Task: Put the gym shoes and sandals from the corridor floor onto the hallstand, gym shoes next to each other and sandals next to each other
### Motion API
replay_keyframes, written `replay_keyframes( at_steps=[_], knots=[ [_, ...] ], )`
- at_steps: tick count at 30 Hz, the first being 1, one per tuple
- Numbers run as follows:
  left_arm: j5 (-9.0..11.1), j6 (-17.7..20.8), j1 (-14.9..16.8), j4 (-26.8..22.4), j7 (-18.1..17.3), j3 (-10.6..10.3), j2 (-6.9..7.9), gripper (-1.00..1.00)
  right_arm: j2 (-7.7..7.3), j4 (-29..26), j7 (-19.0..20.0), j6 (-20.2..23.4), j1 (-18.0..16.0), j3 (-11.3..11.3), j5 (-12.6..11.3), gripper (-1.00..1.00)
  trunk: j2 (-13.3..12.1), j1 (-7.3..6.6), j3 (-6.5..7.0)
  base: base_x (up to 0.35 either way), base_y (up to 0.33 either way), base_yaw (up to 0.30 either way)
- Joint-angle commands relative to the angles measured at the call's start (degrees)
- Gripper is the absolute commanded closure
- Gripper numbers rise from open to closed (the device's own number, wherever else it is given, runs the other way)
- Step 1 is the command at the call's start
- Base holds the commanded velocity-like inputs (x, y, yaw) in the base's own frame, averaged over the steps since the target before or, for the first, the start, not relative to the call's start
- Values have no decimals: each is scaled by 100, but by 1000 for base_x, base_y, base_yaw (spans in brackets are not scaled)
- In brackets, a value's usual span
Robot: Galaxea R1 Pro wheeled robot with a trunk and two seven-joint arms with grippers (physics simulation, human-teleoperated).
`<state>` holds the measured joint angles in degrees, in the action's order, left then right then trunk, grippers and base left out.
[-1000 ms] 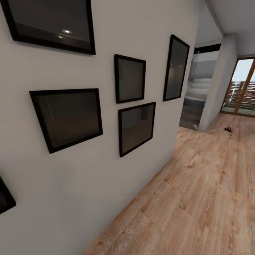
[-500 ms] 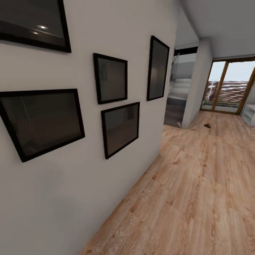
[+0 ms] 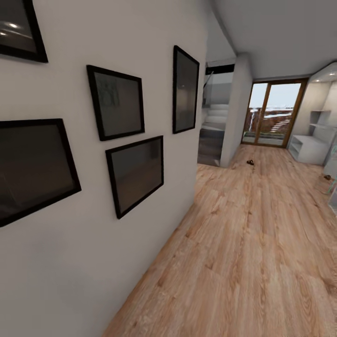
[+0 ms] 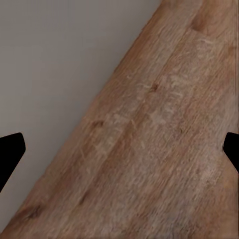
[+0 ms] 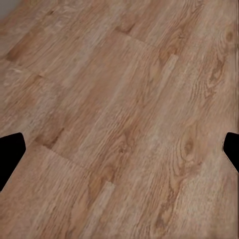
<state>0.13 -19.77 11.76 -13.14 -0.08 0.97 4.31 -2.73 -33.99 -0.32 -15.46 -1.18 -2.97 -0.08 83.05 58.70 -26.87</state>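
Far down the corridor floor (image 3: pixel 252 234), a small dark brown thing that looks like a sandal (image 3: pixel 250 162) lies near the wall corner. Another small object (image 3: pixel 327 177) rests on the floor at the right edge, too small to identify. The light grey hallstand (image 3: pixel 308 149) stands at the far right, with floating shelves (image 3: pixel 320 118) above it. The gym shoes are out of view. My left gripper (image 4: pixel 119 149) is open over the floor where it meets the wall. My right gripper (image 5: pixel 119 152) is open above bare planks. Nothing sits between the fingers of either gripper.
A white wall (image 3: pixel 70 262) with several black picture frames (image 3: pixel 135 173) runs close along the left. Stairs (image 3: pixel 213 126) open behind the wall's end. A glass door (image 3: pixel 271 112) closes the corridor's far end. A mirrored panel (image 3: pixel 334 187) shows at the right edge.
The head view has swung to the right, so the frames slid left in the picture. The hallstand and the right side of the corridor have come into view.
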Motion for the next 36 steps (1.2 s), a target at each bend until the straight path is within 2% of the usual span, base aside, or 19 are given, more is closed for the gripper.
replay_keyframes(
  at_steps=[1, 21, 36],
  knots=[
    [0, -18, 2, 3, -1, 8, 0, -100, 1, 6, -3, -18, -5, -1, -1, -100, 2, 3, -6, 309, 0, -264],
    [-3, -18, 2, -2, -1, 8, 0, -100, 1, 4, -2, -19, -5, -1, -1, -100, 2, 3, -6, 336, -3, -264],
    [-4, -18, 2, -4, -1, 8, 1, -100, 1, -2, -3, -19, -5, -1, -1, -100, 2, 3, -6, 339, -107, -264]
  ],
)
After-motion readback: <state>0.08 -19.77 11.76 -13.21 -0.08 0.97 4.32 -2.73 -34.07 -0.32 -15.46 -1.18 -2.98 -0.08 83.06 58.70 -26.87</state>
